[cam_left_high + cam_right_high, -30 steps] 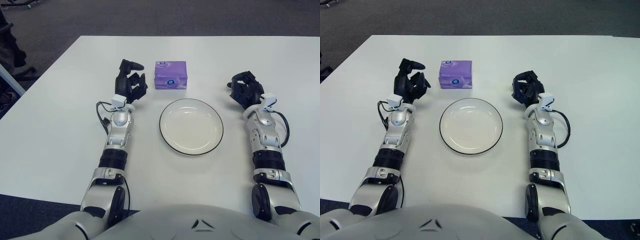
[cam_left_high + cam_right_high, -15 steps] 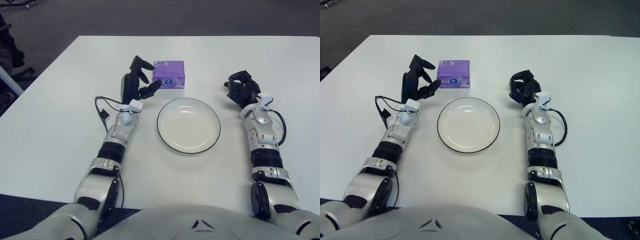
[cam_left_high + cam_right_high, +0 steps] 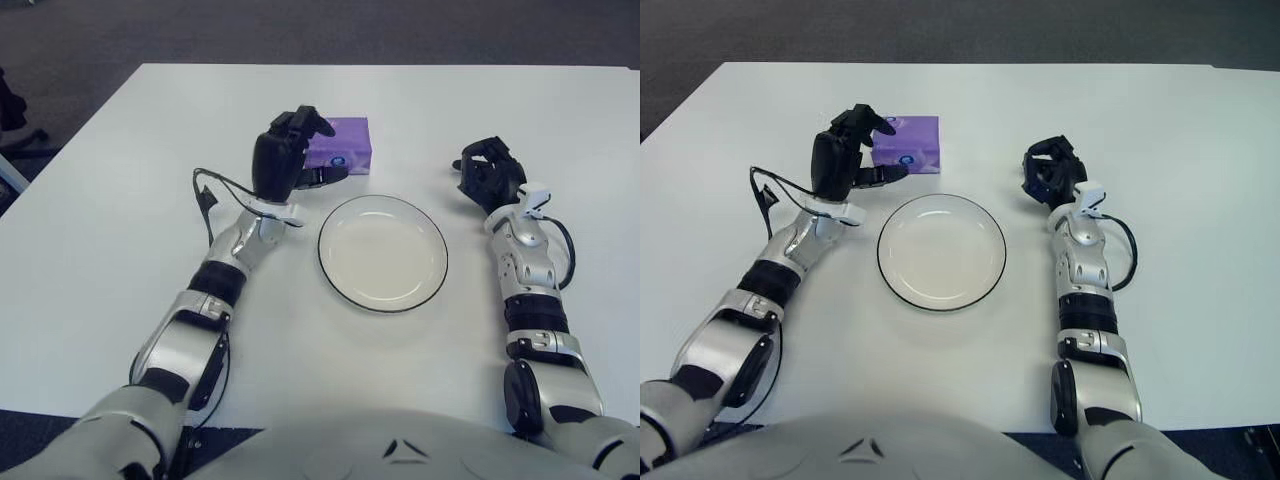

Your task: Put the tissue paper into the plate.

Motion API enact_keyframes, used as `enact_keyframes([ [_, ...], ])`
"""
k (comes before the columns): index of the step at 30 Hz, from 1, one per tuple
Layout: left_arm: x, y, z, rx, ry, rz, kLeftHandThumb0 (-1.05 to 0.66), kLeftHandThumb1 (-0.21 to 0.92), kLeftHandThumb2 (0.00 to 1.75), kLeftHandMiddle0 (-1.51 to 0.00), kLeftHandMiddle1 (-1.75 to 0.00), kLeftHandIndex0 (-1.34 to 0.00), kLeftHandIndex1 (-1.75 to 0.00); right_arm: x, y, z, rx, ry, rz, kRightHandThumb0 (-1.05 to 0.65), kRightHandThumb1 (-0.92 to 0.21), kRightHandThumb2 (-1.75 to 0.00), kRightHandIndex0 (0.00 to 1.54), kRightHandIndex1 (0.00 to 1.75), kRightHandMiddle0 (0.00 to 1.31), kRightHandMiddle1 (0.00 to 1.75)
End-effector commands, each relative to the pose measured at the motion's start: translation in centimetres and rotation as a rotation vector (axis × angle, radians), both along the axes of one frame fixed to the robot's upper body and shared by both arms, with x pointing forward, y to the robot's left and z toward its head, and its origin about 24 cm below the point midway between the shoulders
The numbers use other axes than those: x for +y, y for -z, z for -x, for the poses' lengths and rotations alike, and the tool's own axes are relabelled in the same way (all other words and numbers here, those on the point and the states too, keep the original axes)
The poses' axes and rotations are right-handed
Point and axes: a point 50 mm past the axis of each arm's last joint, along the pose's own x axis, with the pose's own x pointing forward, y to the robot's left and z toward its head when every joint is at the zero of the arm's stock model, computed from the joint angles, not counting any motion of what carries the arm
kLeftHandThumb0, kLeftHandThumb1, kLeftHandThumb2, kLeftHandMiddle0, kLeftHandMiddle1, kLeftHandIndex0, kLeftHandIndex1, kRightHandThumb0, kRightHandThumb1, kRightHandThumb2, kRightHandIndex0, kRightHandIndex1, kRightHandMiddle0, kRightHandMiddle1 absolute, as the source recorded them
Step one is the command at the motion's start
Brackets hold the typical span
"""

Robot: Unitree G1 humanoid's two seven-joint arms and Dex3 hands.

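Observation:
A small purple tissue pack [image 3: 348, 152] lies on the white table, just beyond the upper left rim of the plate. The white plate [image 3: 383, 255] with a dark rim is empty at the table's middle. My left hand [image 3: 322, 150] is at the pack's left end, with the fingers curled above it and the thumb below it, and holds nothing. My right hand [image 3: 489, 176] rests to the right of the plate, with the fingers curled and empty.
The white table [image 3: 110, 210] stretches wide on both sides of my arms. A black cable [image 3: 207, 200] loops off my left wrist. Dark carpet lies beyond the far edge.
My left hand has moved right and forward, from beside the pack to its left end, with the fingers now over it. The right hand has stayed in place.

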Motion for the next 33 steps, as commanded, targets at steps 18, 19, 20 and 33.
enact_keyframes([
  [18,-1.9,-2.1,-2.6,-0.05,-0.003,-0.297,-0.01,0.92,0.33,-0.45,-1.47,-0.29,-1.45,0.3,5.3,1.6,0.231,-0.001,-0.045,-0.01,-0.57,-0.9,0.58,1.41,0.29,1.75],
  [19,-2.0,-2.2,-2.8,-0.047,-0.005,-0.31,-0.01,0.92,0.33,-0.45,-1.47,-0.28,-1.46,0.3,5.3,1.6,0.232,-0.001,-0.045,-0.01,-0.57,-0.9,0.59,1.41,0.29,1.75],
  [20,-2.1,-2.2,-2.9,-0.044,-0.006,-0.319,-0.08,0.92,0.35,-0.42,-1.37,-0.29,-1.49,0.3,5.3,1.6,0.233,-0.002,-0.045,-0.01,-0.57,-0.9,0.59,1.41,0.29,1.75],
  [33,-2.9,-2.3,-5.3,0.122,-0.025,-0.568,-0.74,0.92,0.42,-0.39,-0.03,-0.32,-0.28,0.4,5.5,1.6,0.241,-0.01,-0.039,-0.01,-0.55,-0.93,0.6,1.42,0.29,1.75],
])
